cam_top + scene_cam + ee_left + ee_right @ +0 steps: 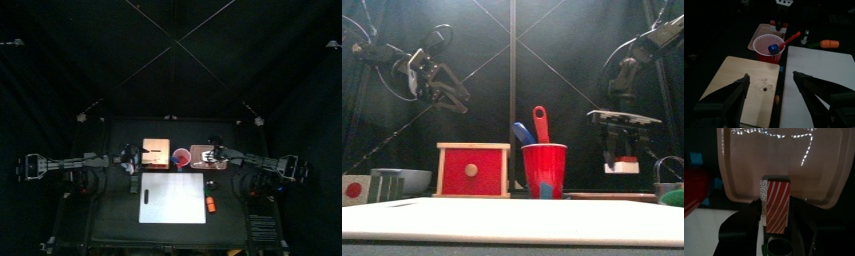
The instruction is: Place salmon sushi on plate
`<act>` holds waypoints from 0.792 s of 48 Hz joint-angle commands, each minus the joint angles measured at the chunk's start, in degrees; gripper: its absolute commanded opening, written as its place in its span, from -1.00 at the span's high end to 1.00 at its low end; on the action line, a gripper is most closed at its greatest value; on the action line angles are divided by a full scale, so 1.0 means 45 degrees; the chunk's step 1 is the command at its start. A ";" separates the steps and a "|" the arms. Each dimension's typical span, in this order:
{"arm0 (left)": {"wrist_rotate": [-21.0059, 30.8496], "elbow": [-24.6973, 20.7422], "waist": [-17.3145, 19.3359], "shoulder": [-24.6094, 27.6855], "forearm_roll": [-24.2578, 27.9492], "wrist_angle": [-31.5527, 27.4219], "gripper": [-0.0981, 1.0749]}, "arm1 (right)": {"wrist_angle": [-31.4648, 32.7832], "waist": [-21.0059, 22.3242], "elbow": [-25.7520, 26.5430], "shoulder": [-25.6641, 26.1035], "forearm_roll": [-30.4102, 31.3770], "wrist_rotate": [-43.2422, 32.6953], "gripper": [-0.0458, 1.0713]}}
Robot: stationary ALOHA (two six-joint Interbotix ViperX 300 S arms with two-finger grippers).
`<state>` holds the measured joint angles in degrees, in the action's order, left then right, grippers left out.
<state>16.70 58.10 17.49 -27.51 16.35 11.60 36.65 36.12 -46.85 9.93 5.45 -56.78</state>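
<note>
My right gripper [777, 202] is shut on the salmon sushi [777, 213], an orange-red piece with white stripes and a white rice side. It holds the piece level just above the pale pink plate [784, 158]. In the top view the right gripper [211, 152] is over the plate [203, 155], right of the red cup. In the front view it [619, 150] hangs at the right with the piece [621, 165] in it. My left gripper [771, 76] is open and empty over the orange-tan square top of the red box [747, 90], raised high at the left [442, 85].
A red cup [769, 47] with blue and red utensils stands between the red box and the plate. The white board [174, 198] lies at the front, with a handle slot [143, 195] on its left and an orange item [211, 207] at its right edge. A red box [473, 170] stands left of the cup.
</note>
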 commanded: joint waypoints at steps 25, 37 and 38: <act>0.0000 -0.0078 0.0059 0.0000 -0.0020 -0.0352 -0.88 | -0.0469 0.0469 0.0723 -0.0781 -0.0039 0.0742 -0.87; 0.0020 -0.0352 -0.0039 -0.0020 -0.0469 -0.0430 -0.88 | -0.0352 -0.1855 0.0879 0.2344 0.0488 0.1191 -0.87; 0.0000 -0.0410 -0.0078 0.0000 -0.0527 -0.0410 -0.88 | -0.0293 -0.2129 0.0879 0.2773 0.0723 0.1406 -0.87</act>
<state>16.70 58.10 17.40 -27.60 14.50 9.23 34.98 29.18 -44.03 16.61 6.94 -51.77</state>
